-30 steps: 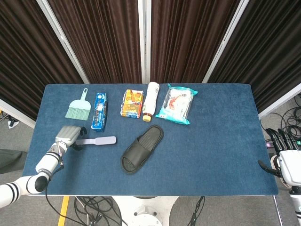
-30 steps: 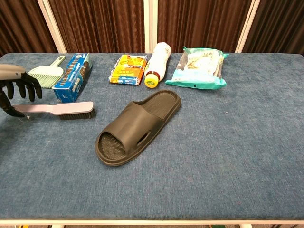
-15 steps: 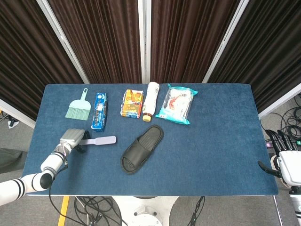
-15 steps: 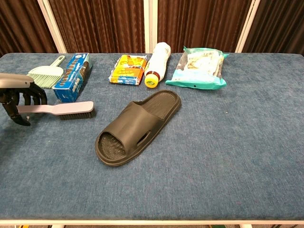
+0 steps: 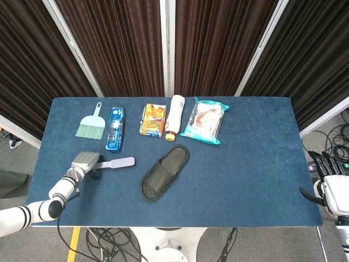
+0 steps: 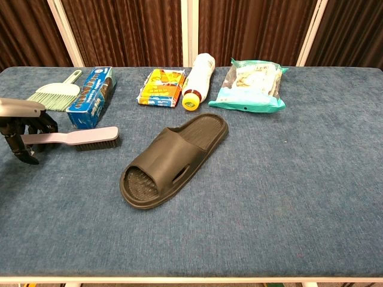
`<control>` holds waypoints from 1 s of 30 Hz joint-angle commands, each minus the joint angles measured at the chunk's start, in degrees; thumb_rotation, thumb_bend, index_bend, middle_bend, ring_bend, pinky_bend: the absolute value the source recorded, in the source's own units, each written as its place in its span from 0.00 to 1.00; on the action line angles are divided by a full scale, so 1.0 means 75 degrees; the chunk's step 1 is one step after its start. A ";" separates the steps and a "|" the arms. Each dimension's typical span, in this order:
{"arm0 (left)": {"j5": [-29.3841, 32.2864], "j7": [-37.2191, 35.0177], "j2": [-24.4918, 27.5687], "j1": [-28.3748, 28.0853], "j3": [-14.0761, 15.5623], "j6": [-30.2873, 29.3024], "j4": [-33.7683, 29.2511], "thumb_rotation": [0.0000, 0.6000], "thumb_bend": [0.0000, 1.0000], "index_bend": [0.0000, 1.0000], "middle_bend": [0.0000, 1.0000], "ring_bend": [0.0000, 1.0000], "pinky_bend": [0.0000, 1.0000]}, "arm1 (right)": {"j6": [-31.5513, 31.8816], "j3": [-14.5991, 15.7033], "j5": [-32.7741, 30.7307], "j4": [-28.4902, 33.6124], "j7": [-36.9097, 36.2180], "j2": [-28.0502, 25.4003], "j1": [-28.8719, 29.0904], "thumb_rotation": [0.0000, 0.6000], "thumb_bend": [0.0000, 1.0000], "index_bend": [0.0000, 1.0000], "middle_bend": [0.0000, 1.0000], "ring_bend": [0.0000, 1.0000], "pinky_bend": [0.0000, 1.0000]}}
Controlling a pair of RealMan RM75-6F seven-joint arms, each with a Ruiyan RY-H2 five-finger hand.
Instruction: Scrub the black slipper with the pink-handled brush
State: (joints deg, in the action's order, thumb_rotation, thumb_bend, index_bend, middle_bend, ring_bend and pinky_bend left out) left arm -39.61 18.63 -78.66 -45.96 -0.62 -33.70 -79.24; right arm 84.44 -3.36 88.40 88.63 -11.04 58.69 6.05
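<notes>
My left hand (image 6: pixel 24 128) curls its fingers (image 6: pixel 18 149) around the pink-handled plastic scrub brush (image 6: pixel 78 137), lying left of the black rubber slipper (image 6: pixel 173 160); whether they grip yet, I cannot tell. Next I must close firmly, lift, and carry it rightwards to the slipper.

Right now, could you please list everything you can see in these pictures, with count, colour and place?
black slipper: one, black, table centre.
pink-handled brush: one, pink, left of the slipper.
dustpan brush: one, pale green, far left.
box: one, blue, beside the dustpan brush.
snack pack: one, yellow-orange, far centre.
bottle: one, white with yellow cap, lying down.
bag: one, teal and clear, far right of the row.
table: one, blue cloth.
left robot hand: at the brush handle's end.
right robot hand: off the table's right edge.
</notes>
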 commanded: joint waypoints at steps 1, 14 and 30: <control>0.0079 -0.0111 0.0046 -0.0051 0.0035 0.0114 -0.0109 1.00 0.24 0.53 0.63 0.54 0.62 | -0.0019 0.0001 -0.0013 -0.0008 -0.0004 0.0007 0.0004 1.00 0.10 0.05 0.10 0.00 0.09; -0.0107 -0.0816 0.0009 -0.0251 0.0108 0.0746 0.0061 1.00 0.33 0.68 0.76 0.68 0.75 | -0.0078 0.0002 -0.0094 -0.0092 -0.0063 0.0064 -0.0006 1.00 0.10 0.05 0.11 0.00 0.09; -0.2420 -0.4070 -0.0556 0.1225 -0.1211 -0.1075 0.0347 1.00 0.43 1.00 1.00 1.00 1.00 | -0.0159 -0.0013 -0.0148 -0.0049 -0.0014 0.0080 0.0018 1.00 0.10 0.05 0.11 0.00 0.09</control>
State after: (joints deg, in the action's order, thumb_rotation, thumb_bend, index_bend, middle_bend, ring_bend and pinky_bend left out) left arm -51.53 -4.94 -81.30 -40.70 -6.70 -36.59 -77.16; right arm 83.27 -3.46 87.29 88.23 -11.17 59.30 6.17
